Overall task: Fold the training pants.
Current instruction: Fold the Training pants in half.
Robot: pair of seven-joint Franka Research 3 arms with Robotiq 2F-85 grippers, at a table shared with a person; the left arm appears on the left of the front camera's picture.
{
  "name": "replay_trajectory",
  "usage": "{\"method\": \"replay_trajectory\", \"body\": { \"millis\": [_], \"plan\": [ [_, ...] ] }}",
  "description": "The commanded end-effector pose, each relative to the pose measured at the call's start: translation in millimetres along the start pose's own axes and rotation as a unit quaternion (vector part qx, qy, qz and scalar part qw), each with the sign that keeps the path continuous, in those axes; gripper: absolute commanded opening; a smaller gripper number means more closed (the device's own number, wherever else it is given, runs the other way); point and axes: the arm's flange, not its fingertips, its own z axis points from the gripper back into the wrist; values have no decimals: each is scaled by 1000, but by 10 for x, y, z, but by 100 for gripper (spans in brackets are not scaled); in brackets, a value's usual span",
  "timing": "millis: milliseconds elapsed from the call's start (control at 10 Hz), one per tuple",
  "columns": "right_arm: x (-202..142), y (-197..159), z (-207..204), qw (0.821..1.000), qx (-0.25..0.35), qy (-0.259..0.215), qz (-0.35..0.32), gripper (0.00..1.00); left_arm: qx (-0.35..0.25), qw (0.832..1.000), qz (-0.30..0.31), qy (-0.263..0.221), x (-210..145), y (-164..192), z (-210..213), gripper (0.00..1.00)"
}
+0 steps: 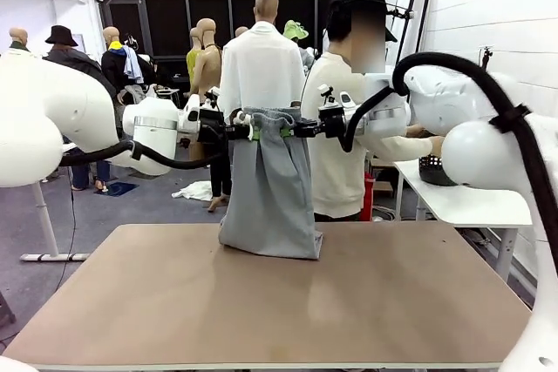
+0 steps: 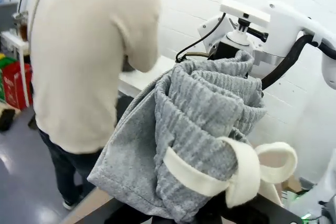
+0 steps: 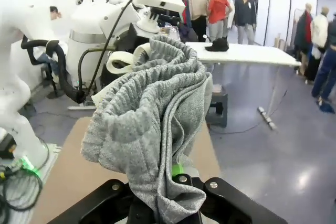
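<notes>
The light grey training pants hang upright above the far side of the table, their lower end resting bunched on the tabletop. My left gripper is shut on the left corner of the gathered waistband, and my right gripper is shut on the right corner, close together. In the left wrist view the ribbed waistband and the white drawstring bulge over my fingers. The right wrist view shows the grey cloth pinched between the right gripper fingers.
A person in a cream sweater stands just behind the pants at the table's far edge, turned toward a white side table at the right. The brown tabletop spreads bare in front of the pants.
</notes>
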Motion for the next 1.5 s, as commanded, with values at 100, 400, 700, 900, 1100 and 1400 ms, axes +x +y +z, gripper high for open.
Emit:
{"method": "replay_trajectory", "body": {
  "millis": [100,400,700,900,1100,1400],
  "plan": [
    [-337,633,41,995,-35,-15,-95,0,-35,995,92,-2,-434,-285,136,0],
    [-626,851,30,986,-38,4,-159,0,-46,987,152,0,-842,-332,103,0],
    [-656,781,42,991,-26,10,-134,0,-41,991,128,11,-840,-293,40,0],
    [-656,781,42,991,-26,10,-134,0,-41,991,128,11,-840,-293,40,0],
    [-682,812,52,990,-29,14,-141,0,-42,990,132,14,-889,-288,38,0],
    [-1116,914,-37,972,-29,-12,-234,0,-24,964,264,24,-1248,-349,167,0]
  ]
}}
